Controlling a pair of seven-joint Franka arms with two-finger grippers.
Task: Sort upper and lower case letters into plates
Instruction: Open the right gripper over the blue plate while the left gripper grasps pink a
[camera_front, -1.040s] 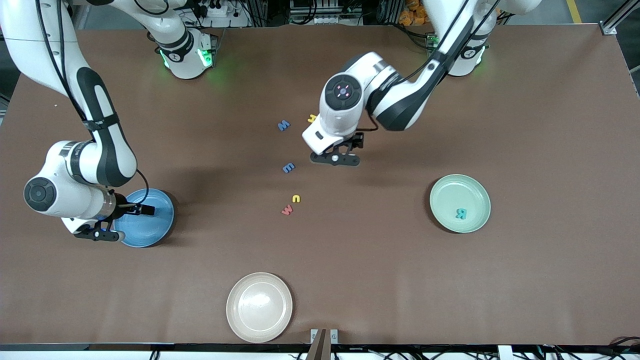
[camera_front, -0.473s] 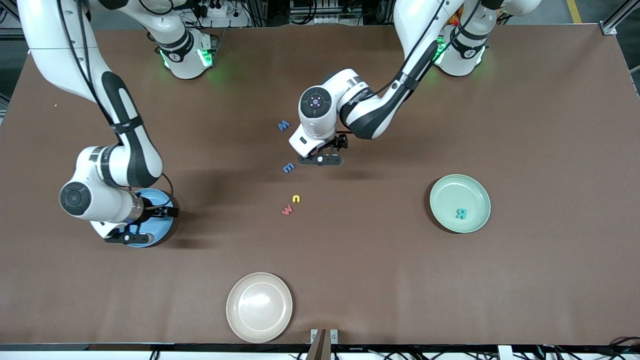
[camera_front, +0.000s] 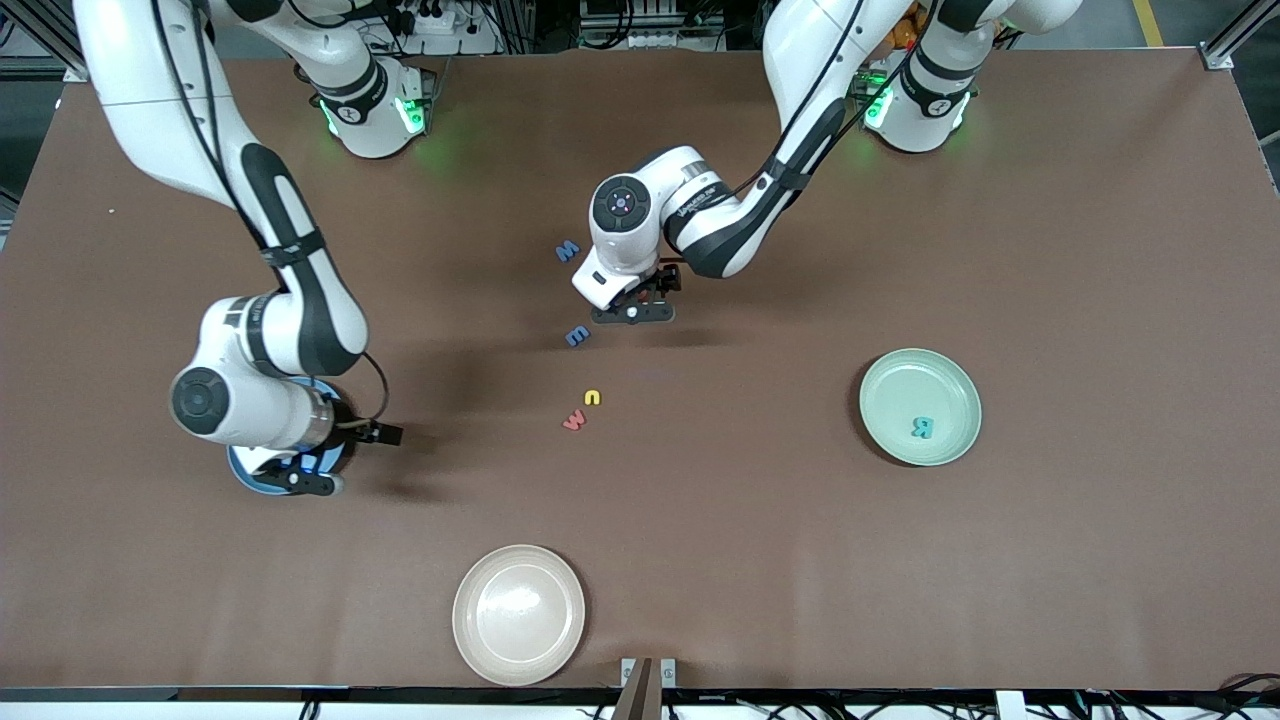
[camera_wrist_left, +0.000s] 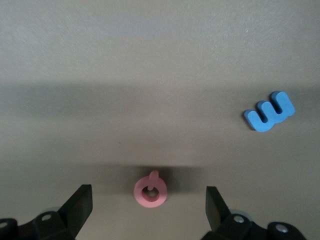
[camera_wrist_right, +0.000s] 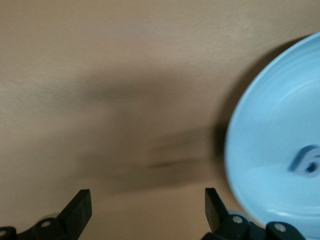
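Observation:
My left gripper (camera_wrist_left: 148, 197) is open over the table's middle, and a pink Q (camera_wrist_left: 149, 191) lies flat on the table between its fingers. My left hand (camera_front: 632, 312) hides that Q in the front view. Beside it lies a blue three-pronged letter (camera_wrist_left: 270, 112) (camera_front: 577, 336). A blue M (camera_front: 567, 250), a yellow u (camera_front: 592, 397) and a red w (camera_front: 574, 421) lie nearby. The mint green plate (camera_front: 940, 372) holds a teal R (camera_front: 921, 428). My right gripper (camera_wrist_right: 147, 197) (camera_front: 300, 483) is open and empty at the edge of the sky blue plate (camera_wrist_right: 270, 150) (camera_front: 240, 468), which holds a pale blue letter (camera_wrist_right: 306, 162).
A beige-cream plate (camera_front: 519, 613) sits near the table's front edge, nearer to the front camera than the loose letters. Brown table surface stretches between the letters and the mint green plate.
My left gripper has slid toward the right arm's end, coming over the pink Q. My right hand has swung across the sky blue plate toward the table's middle. Both stayed open.

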